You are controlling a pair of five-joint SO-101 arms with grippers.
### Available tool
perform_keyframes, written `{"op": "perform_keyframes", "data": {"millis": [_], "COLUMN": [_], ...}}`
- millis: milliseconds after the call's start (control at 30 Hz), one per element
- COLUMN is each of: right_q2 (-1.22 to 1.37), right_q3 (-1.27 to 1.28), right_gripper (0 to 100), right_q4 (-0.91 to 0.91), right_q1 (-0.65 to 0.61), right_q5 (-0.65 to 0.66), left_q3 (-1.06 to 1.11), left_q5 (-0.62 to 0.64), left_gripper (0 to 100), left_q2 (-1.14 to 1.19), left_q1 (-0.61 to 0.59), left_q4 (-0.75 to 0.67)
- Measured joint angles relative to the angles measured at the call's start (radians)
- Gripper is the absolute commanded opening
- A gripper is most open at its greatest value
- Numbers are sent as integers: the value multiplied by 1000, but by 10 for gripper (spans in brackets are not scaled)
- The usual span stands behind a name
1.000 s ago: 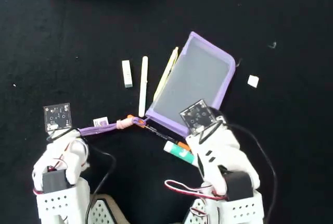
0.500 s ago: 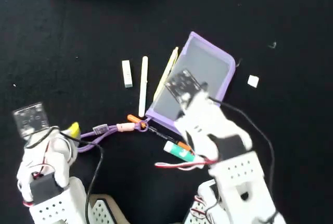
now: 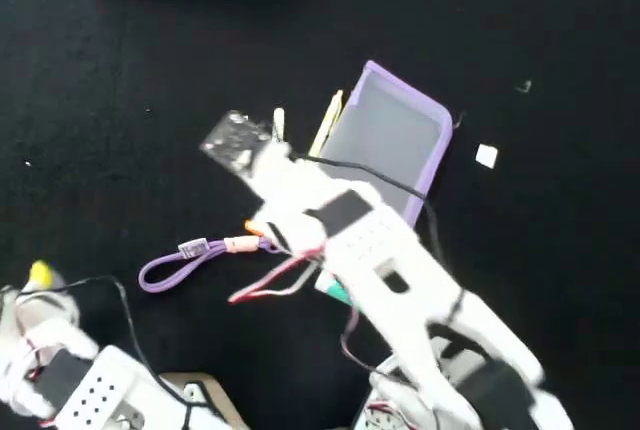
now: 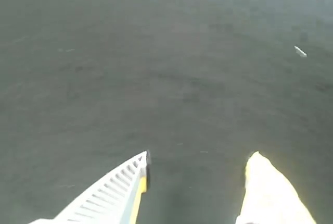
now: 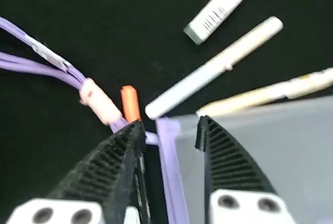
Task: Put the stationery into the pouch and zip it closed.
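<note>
The purple pouch [image 3: 390, 140] with a grey mesh face lies at mid-table, its purple lanyard [image 3: 185, 255] looped toward the left. My right arm [image 3: 340, 225] stretches over the pouch's near corner. My right gripper [image 5: 169, 127] is open, its black fingers [image 5: 130, 146] straddling the pouch's purple corner edge [image 5: 166, 146]. Just beyond it lie a white pen [image 5: 213, 70], a yellow pen [image 5: 270, 94], a short white stick [image 5: 216, 10] and an orange piece [image 5: 129, 103]. My left gripper [image 4: 200, 159] hangs open over bare black table at the front left corner.
A green-and-white glue stick [image 3: 335, 292] peeks out beneath my right arm. A small white block [image 3: 486, 156] lies to the right of the pouch. The pink lanyard connector [image 5: 99, 101] sits beside the orange piece. Black tabletop [image 3: 120, 70] spreads at the back and left.
My right arm has swung forward and left, across the pouch's near corner toward the pens. My left arm has pulled back to the front left, away from the lanyard's end.
</note>
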Motion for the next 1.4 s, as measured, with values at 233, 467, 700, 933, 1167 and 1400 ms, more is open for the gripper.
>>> {"op": "perform_keyframes", "data": {"millis": [233,467,700,933,1167,1400], "right_q2": [311,425,454,393,387,387], "right_q3": [-242,-334,-339,-315,-261,-216], "right_gripper": [177,177,175,176,177,177], "right_q4": [-2,-2,35,83,41,18], "right_q1": [-97,-213,-230,-336,-339,-388], "right_q5": [72,117,127,146,153,155], "left_q3": [5,5,5,5,5,5], "left_q5": [-66,-106,-100,-95,-95,-95], "left_gripper": [300,300,300,300,300,300], "left_q2": [0,0,0,0,0,0], "left_q1": [-152,-253,-305,-338,-338,-341], "left_q4": [0,21,69,54,51,51]}}
